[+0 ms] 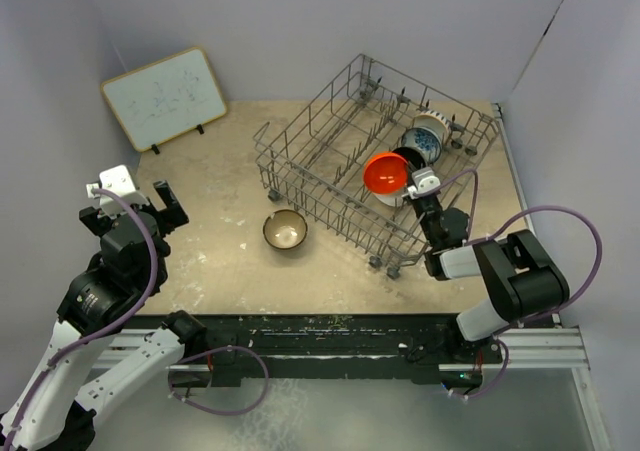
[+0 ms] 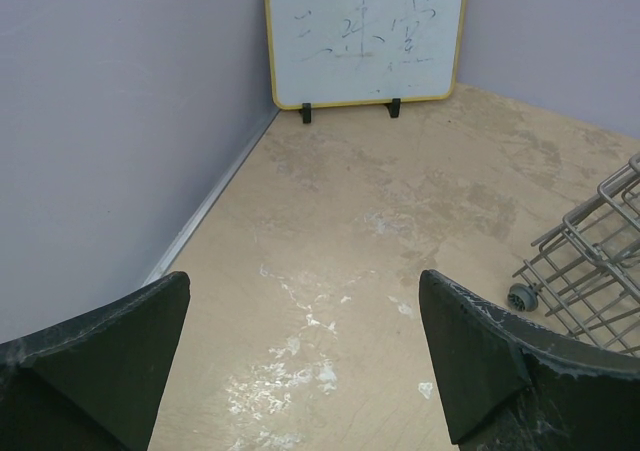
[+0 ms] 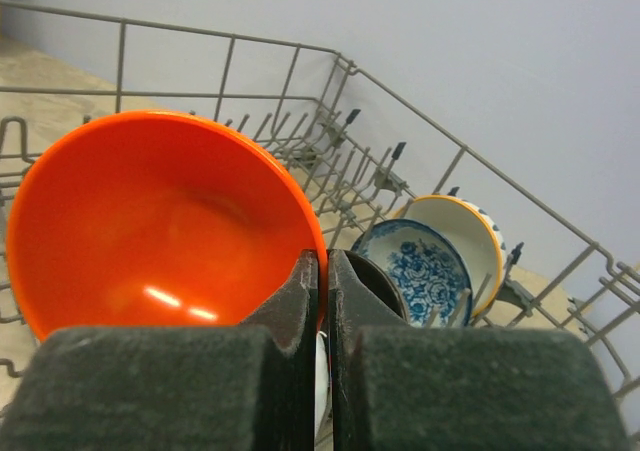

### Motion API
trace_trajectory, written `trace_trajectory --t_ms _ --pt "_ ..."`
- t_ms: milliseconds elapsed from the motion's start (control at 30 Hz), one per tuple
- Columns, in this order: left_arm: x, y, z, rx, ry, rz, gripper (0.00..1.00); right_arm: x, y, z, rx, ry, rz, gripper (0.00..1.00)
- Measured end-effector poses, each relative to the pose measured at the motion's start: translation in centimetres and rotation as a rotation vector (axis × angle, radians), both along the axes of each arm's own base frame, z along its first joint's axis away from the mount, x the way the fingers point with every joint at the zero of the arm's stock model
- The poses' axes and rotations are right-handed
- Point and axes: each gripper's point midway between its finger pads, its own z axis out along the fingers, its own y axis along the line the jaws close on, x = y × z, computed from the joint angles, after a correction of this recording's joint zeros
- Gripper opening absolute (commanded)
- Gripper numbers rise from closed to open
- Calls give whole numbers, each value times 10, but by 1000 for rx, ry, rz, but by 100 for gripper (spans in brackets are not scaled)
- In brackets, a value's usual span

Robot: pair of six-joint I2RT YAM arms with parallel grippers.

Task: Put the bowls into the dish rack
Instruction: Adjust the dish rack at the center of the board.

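Orange-red bowl (image 3: 160, 221) stands tilted in the dish rack (image 1: 310, 136) at the right, right hand (image 3: 322, 271) pressed together at its rim, left hand (image 2: 305, 301) spread apart above the left tabletop (image 1: 220, 241).

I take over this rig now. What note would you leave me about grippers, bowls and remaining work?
Left gripper: open, empty, above the table.
Right gripper: shut on the rim of the orange bowl, inside the dish rack.
Done: black bowl, blue-and-white bowl and cream bowl stand in the rack.
Left: release the orange bowl; load the brown bowl from the table.
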Motion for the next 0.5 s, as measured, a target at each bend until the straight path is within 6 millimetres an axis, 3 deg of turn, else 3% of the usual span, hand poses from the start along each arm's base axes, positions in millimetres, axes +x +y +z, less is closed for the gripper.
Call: trace_trajectory --t_ms 267,500 --pt "-1 1 -2 -3 3 6 99 2 -9 11 7 -24 -63 0" --pt "-3 3 -5 -14 9 19 99 16 -36 37 31 -73 -221 0"
